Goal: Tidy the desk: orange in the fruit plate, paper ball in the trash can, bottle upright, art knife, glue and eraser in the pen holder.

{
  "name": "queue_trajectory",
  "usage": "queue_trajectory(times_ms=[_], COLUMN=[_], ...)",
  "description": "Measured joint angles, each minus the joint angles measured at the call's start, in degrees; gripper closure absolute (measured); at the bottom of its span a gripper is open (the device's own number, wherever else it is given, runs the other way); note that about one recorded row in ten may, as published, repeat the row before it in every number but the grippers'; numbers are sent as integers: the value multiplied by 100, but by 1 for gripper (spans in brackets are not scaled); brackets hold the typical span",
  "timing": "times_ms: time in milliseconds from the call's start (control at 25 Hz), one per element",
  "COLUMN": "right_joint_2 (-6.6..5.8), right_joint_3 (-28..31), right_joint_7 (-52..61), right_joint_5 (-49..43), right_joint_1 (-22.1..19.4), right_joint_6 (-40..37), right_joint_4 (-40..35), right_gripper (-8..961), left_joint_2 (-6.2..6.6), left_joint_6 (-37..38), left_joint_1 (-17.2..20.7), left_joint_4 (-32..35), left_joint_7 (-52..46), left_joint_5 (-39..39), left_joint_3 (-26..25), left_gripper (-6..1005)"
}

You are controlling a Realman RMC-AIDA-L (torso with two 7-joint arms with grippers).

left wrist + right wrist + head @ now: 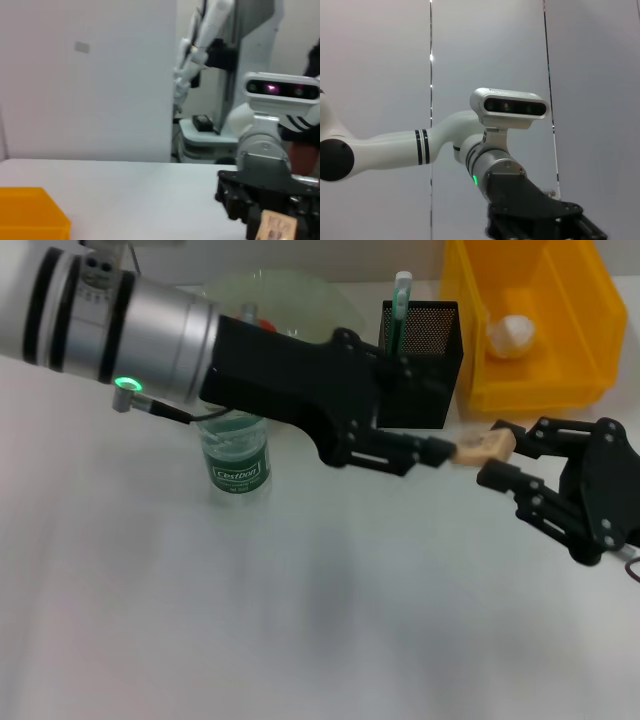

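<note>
At mid-frame right in the head view, the left end effector [437, 451] is letting go and only the right end effector [505, 457] pinches the eraser [483, 447] above the counter [300, 620]; light, rubbery, grippy; best held across its flat faces.

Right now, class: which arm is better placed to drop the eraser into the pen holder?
Probably right. Only the right gripper pinches the eraser, though the left lies just before the pen holder.
</note>
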Motion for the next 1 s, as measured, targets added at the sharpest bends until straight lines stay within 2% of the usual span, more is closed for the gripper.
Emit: queue_trajectory(times_ms=[40, 160, 280, 400, 440, 560, 600, 800, 840, 880, 920, 1000], right_joint_2=[-9, -81, -223, -276, -297, -322, -320, -306, -322, -367, -367, -411], right_joint_3=[13, 140, 525, 657, 735, 953, 999, 898, 793, 461, 461, 24], right_joint_7=[0, 19, 242, 367, 440, 803, 1046, 2675, 3058, 3862, 3862, 4660], right_joint_5=[1, 17, 29, 33, 35, 39, 42, -20, -61, -170, -170, -421], right_joint_1=[-12, -52, -76, -66, -45, 63, 146, 614, 697, 863, 863, 1033], right_joint_6=[-25, -147, -242, -246, -245, -159, -47, 679, 813, 1125, 1125, 1474], right_joint_4=[0, -13, -55, -79, -88, -219, -360, -1482, -1745, -2318, -2318, -2963], right_gripper=[689, 689, 690, 690, 690, 691, 691, 692, 692, 691, 689, 687], left_joint_2=[0, 6, 11, 11, 14, 25, 26, 25, 24, 25, 25, 29], left_joint_6=[1, 27, 69, 69, 103, 267, 471, 756, 769, 781, 784, 803], left_joint_1=[24, 173, 441, 441, 762, 999, 1117, 1192, 1193, 1194, 1194, 1198], left_joint_4=[-4, -10, -39, -39, -111, -251, -375, -825, -892, -1036, -1062, -1189], left_joint_7=[3, 57, 240, 240, 459, 639, 795, 1156, 1199, 1287, 1307, 1409], left_joint_5=[-1, -3, -5, -5, -81, -147, -182, -237, -238, -239, -239, -240], left_joint_3=[-37, -166, -303, -303, -350, -382, -417, -426, -425, -425, -425, -425], left_gripper=[448, 434, 421, 407, 403, 400, 401, 406, 406, 406, 406, 406])
